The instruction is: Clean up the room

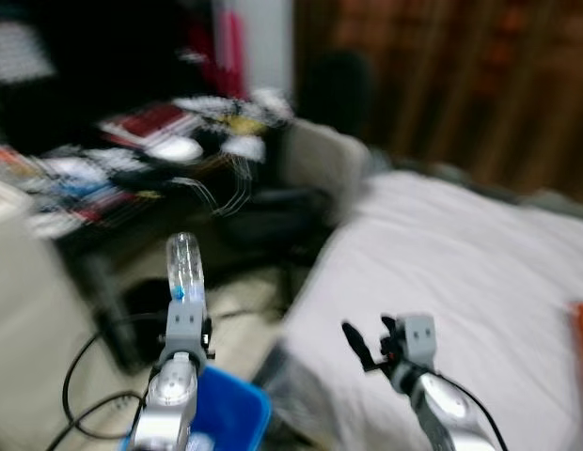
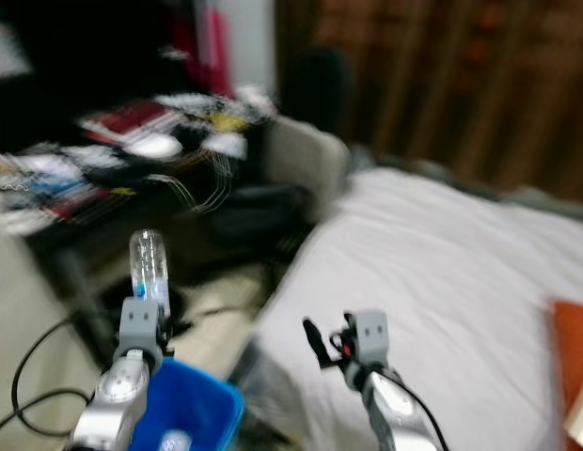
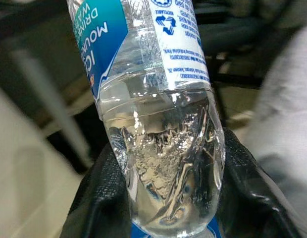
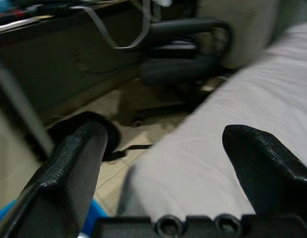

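Note:
My left gripper (image 1: 185, 305) is shut on a clear plastic water bottle (image 1: 184, 265) with a teal and white label (image 3: 143, 44), held upright above a blue bin (image 1: 230, 413). The two black fingers (image 3: 96, 198) press the bottle's lower part from both sides. My right gripper (image 1: 367, 346) is open with nothing between its fingers (image 4: 76, 158); it hovers over the near corner of the white bed (image 1: 461, 282).
A dark cluttered desk (image 1: 132, 178) with papers and cables stands at the left. An office chair (image 1: 301, 188) sits between desk and bed. A black bag lies on the tiled floor. An orange item (image 2: 574, 366) lies at the bed's right edge. The eye views are blurred.

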Robot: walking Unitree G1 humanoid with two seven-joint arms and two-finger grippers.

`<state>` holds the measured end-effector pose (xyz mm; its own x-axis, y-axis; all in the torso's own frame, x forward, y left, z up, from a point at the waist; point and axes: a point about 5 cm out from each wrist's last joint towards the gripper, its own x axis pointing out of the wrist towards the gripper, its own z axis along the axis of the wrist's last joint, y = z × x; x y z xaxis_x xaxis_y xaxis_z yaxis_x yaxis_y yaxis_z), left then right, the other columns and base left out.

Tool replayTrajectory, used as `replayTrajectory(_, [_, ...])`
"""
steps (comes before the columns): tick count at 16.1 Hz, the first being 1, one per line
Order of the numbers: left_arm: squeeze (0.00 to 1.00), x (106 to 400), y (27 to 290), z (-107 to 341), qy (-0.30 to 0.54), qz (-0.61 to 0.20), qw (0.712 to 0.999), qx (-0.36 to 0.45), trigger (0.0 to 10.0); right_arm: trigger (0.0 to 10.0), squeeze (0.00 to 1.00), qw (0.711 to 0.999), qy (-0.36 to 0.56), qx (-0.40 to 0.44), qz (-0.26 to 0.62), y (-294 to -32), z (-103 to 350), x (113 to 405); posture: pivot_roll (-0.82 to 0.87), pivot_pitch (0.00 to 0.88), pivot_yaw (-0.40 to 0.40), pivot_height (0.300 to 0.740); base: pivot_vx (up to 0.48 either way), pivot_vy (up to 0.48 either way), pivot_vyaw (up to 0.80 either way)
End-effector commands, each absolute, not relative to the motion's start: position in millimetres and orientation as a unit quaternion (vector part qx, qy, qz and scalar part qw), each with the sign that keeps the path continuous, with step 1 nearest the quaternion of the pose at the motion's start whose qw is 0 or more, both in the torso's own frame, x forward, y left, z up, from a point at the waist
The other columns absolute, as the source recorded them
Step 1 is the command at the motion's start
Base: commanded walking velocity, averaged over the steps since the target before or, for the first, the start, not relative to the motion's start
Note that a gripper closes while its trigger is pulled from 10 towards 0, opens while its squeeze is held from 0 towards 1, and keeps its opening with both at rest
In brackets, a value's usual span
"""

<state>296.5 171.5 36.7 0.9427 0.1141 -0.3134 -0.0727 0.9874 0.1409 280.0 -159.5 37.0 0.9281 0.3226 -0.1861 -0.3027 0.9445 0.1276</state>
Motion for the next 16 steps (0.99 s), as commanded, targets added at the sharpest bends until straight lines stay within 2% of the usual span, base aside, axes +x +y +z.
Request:
replayTrajectory(1, [0.00,305,170,45,0.144,0.037,0.985,0.083,10.0,10.0,0.00,0.980,0.109,0.042,0.162,-161,35,281,0.12,0.000,-0.056,0.740,0.000,0.000,0.00])
replayTrajectory(4, [0.00,307,165,33,0.182,0.028,0.981,0.055,10.0,10.0,0.00,0.979,0.107,0.041,0.168,-160,36,282,0.12,0.000,-0.068,0.740,0.000,0.000,0.00])
replayTrajectory(6, [0.00,310,162,14,0.261,0.003,0.965,-0.016,10.0,10.0,0.00,0.973,0.119,0.013,0.196,-157,35,284,0.10,0.000,-0.072,0.740,0.000,0.000,0.00])
replayTrajectory(7, [0.00,310,163,12,0.273,0.006,0.961,-0.032,10.0,10.0,0.00,0.971,0.124,0.008,0.203,-157,35,284,0.10,0.000,-0.072,0.740,0.000,0.000,0.00])
replayTrajectory(8, [0.00,310,164,10,0.282,0.013,0.959,-0.038,10.0,10.0,0.00,0.970,0.126,0.006,0.206,-157,34,283,0.09,0.000,-0.071,0.740,0.000,0.000,0.00])
replayTrajectory(9, [0.00,301,167,-3,0.343,0.058,0.936,-0.061,10.0,10.0,0.00,0.968,0.137,0.001,0.212,-160,31,279,0.07,0.000,-0.067,0.740,0.000,0.000,0.00])
replayTrajectory(11, [0.03,296,173,-9,0.363,0.098,0.925,-0.052,10.0,10.0,0.00,0.966,0.144,0.002,0.215,-161,29,277,0.06,0.000,-0.065,0.740,0.000,0.000,0.00])
replayTrajectory(12, [1.00,293,174,-12,0.373,0.107,0.920,-0.054,10.0,10.0,0.00,0.965,0.147,0.003,0.216,-162,28,276,0.06,0.000,-0.065,0.740,0.000,0.000,0.00])
replayTrajectory(13, [1.00,287,171,-18,0.393,0.121,0.910,-0.057,10.0,10.0,0.00,0.963,0.154,0.006,0.220,-162,25,274,0.06,0.000,-0.066,0.740,0.000,0.000,0.00])
replayTrajectory(16, [1.00,290,159,-16,0.391,0.090,0.913,-0.074,10.0,10.0,0.00,0.962,0.153,0.002,0.227,-159,27,278,0.08,0.000,-0.071,0.740,0.000,0.000,0.00])
